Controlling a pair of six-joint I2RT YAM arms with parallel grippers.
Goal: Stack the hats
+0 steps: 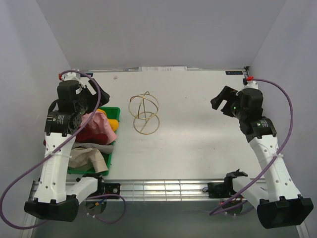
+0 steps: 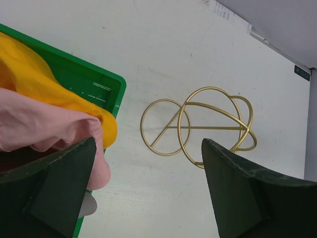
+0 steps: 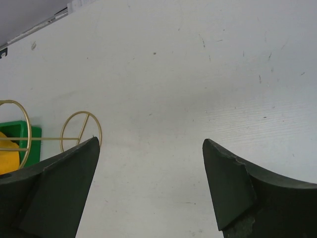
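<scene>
Your desk [image 1: 198, 148] white, grey walls [image 1: 158, 29]. Hats [image 1: 94, 124] heaped in green tray [image 1: 112, 110] at its left edge. Only top view shows you beige hat [image 1: 89, 157]; wrist views don't. Left pincer [image 2: 148, 144], right pincer [image 3: 151, 143] both spread.

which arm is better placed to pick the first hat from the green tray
Left. The left gripper, open, hangs over the edge of the green tray, with the pink hat and yellow hat beneath. The right gripper is over bare table, beyond the gold wire sphere.
</scene>
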